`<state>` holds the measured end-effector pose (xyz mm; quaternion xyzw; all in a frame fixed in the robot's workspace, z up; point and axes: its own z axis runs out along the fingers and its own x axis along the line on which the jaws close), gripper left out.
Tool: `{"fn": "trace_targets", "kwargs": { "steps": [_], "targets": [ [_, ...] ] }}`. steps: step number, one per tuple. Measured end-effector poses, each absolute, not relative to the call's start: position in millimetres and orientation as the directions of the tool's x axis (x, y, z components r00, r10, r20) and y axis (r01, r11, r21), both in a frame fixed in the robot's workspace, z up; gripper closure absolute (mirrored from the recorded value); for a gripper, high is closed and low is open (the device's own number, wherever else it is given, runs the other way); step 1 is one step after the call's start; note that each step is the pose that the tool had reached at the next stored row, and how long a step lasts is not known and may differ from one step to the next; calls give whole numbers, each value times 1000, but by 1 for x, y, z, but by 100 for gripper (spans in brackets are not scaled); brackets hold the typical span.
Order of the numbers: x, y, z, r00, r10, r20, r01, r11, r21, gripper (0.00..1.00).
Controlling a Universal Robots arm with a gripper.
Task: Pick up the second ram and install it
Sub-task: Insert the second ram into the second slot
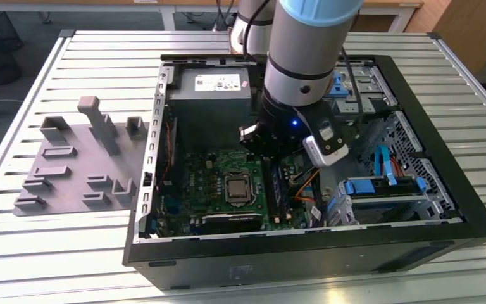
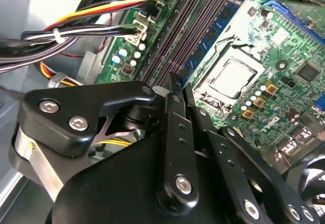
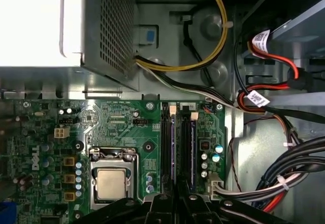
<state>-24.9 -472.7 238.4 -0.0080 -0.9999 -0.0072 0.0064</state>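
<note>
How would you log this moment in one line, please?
hand inside black computer case | poised over long black memory slots | green motherboard

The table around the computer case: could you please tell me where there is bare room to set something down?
Bare table slats lie between the grey holder plate and the far edge, and between it and the near edge. The case is crowded: motherboard, cables, arm.

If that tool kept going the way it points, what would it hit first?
Probably the long black memory slots on the green motherboard, just beyond the tool, though depth is unclear.
</note>
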Motion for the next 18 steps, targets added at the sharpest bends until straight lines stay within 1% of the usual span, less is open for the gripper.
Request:
{"fn": "trace_targets", "kwargs": {
  "steps": [18],
  "targets": [
    [-30, -475, 220, -999, 29, 13, 30, 999, 14, 86]
  ]
}}
